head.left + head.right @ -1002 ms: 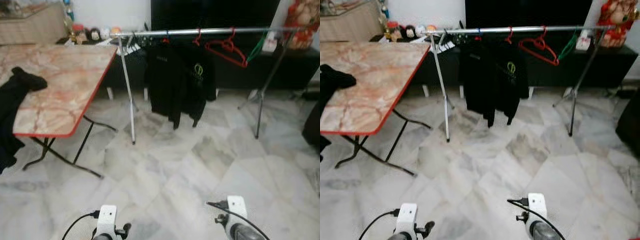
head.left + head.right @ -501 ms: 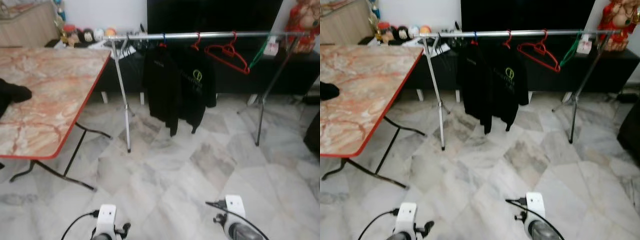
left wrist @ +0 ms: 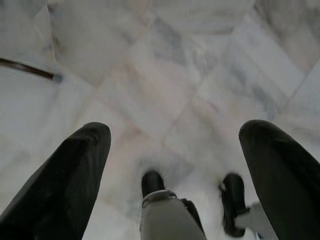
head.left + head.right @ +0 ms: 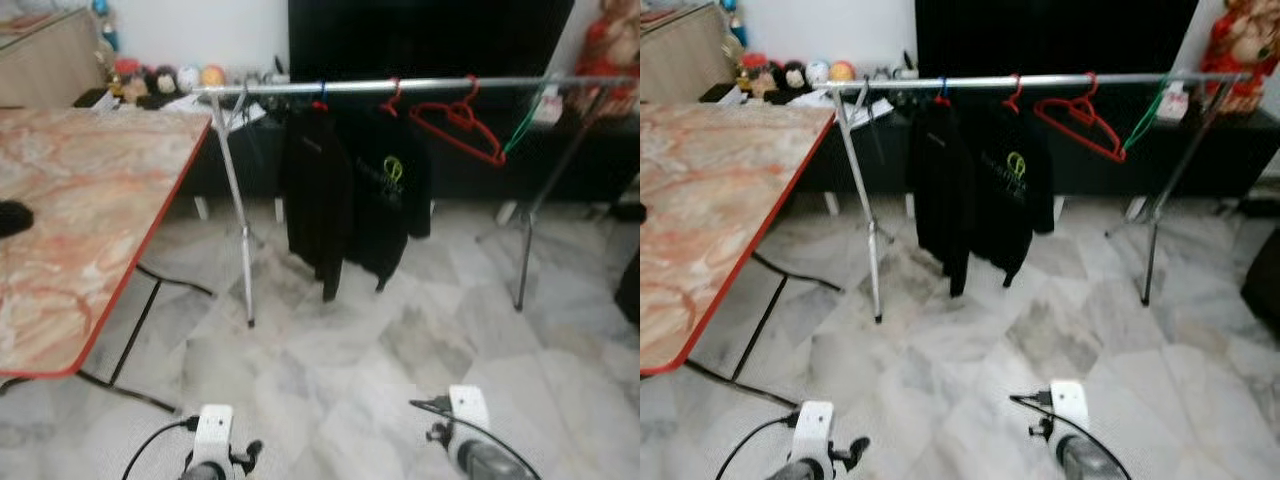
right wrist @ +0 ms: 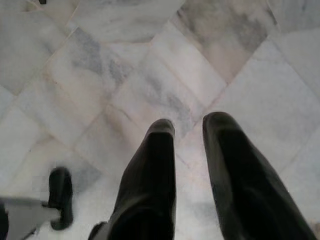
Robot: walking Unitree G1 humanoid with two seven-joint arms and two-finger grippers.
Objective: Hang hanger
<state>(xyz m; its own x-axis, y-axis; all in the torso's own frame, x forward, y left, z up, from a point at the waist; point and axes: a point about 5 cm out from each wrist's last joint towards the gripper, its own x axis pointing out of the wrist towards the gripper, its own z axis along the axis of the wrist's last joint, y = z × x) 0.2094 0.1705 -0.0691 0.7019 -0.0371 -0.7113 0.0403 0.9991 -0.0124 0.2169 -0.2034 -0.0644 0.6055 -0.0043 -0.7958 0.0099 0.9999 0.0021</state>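
Note:
A silver clothes rail [image 4: 400, 84] stands ahead on thin legs. Two black garments [image 4: 355, 190] hang from it on hangers. Beside them an empty red hanger [image 4: 455, 125] hangs tilted, and a green hanger [image 4: 520, 135] hangs further right. Both arms hang low, far short of the rail, the left arm [image 4: 213, 445] and the right arm [image 4: 467, 435] at the near edge. My left gripper [image 3: 175, 135] is open wide over bare marble floor. My right gripper [image 5: 189, 125] holds nothing, its fingers close together with a narrow gap.
A marble-topped folding table [image 4: 90, 230] with a red edge stands at the left, a dark cloth [image 4: 12, 215] on it. Behind the rail runs a low black cabinet [image 4: 600, 150] with small toys [image 4: 160, 78] on top. Marble floor [image 4: 350, 380] lies between me and the rail.
The whole view has shifted: the rail looks nearer and the table has slid toward the left edge, so the camera moved. Both arms hang as before.

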